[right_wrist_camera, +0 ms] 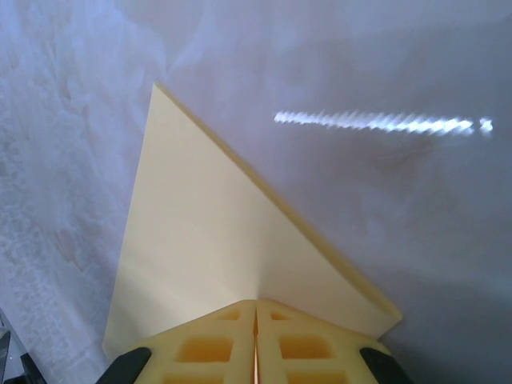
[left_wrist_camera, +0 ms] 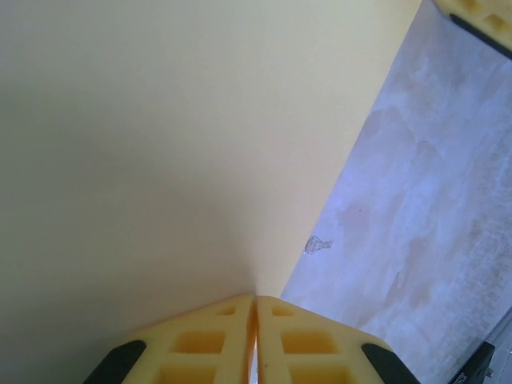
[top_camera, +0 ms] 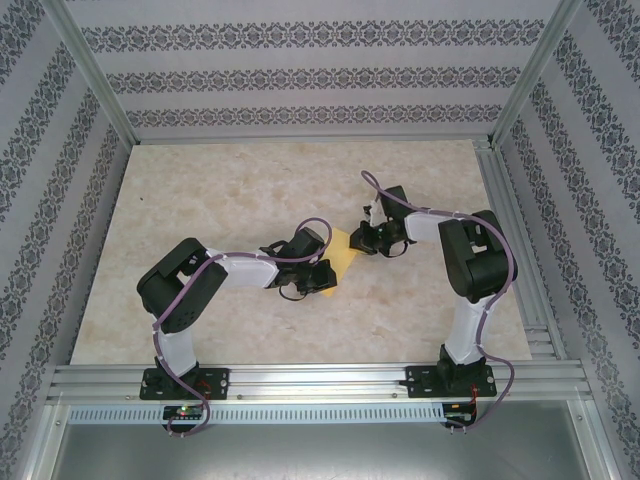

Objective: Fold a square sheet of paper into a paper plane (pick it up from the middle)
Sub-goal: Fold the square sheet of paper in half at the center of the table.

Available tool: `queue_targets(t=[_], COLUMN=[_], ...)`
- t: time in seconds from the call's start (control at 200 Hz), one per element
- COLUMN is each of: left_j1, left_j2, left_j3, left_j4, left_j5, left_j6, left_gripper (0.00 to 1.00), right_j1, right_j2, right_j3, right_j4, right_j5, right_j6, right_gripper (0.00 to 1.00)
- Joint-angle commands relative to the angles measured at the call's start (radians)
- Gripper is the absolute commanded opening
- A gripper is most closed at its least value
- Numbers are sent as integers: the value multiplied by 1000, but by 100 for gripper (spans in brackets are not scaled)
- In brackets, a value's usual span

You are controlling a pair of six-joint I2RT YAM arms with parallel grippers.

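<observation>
Jaws of both arms pinch the yellow paper [right_wrist_camera: 208, 248], being folded in half.

The square sheet of paper [right_wrist_camera: 216, 240] is thin, matt and pale yellow, smooth across its face. The right gripper [right_wrist_camera: 256, 310] has fingers [right_wrist_camera: 204, 350] of matt yellow moulded plastic. The table [top_camera: 230, 190] is marble-patterned, smooth and faintly glossy. The frame rails [top_camera: 320, 378] are brushed metal, probably aluminium.
</observation>
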Motion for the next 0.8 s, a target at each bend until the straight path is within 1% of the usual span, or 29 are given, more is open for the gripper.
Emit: queue_targets(t=[0.0,0.1,0.2,0.295,0.395,0.44,0.525,0.599,0.694,0.799], left_j1=[-26,-26,-26,-26,-26,-26,-25,-14,19,67], left_j2=[57,57,54,48,18,-8,-63,-95,-122,-153], left_j3=[-53,-52,-47,-38,-5,27,130,200,227,212], left_j4=[-169,-169,-170,-169,-171,-189,-275,-329,-345,-357], left_j5=[-28,-26,-25,-23,1,5,-26,-48,-58,-71], left_j6=[-7,-7,-2,7,25,39,88,119,128,138], left_gripper=[12,12,11,12,13,15,21,31,42,52], right_j1=[-49,-75,-80,-79,-76,-69,-42,-7,51,136], right_j2=[35,54,56,22,-47,-90,-189,-267,-335,-356], right_j3=[39,73,101,103,78,55,-12,-65,-111,-114], right_j4=[33,27,23,31,26,21,6,-24,-60,-106], right_j5=[99,120,125,126,138,149,205,271,356,456], right_j6=[-28,-40,-50,-49,-43,-36,-16,16,71,131], right_gripper=[9,9,9,9,9,10,12,15,21,27])
